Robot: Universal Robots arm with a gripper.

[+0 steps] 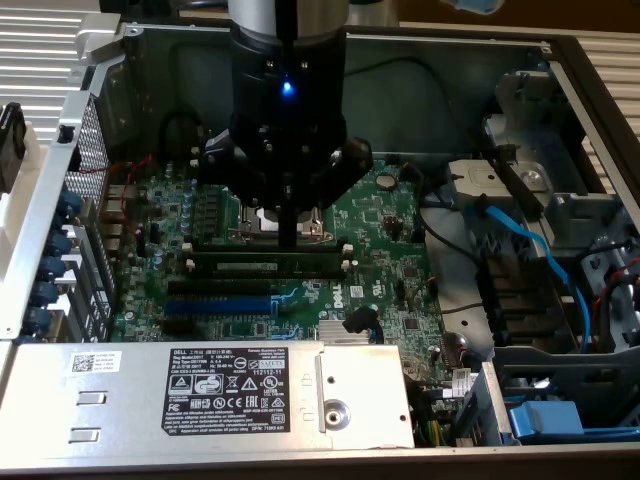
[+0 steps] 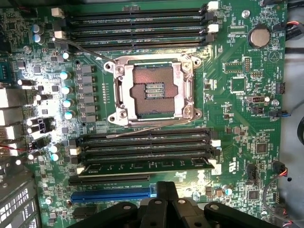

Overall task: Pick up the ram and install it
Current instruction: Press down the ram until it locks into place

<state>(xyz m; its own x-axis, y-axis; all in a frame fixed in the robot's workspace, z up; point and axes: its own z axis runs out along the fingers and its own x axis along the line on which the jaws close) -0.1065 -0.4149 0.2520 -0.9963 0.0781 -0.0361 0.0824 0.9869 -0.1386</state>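
The tool (image 1: 287, 150) was a bulky black housing under a grey cylinder, with one blue light glowing at its centre.

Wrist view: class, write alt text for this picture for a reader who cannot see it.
A green motherboard fills the view, with a ram stick lying in a black memory slot below the open metal CPU socket. A blue expansion slot sits beside the dark gripper.
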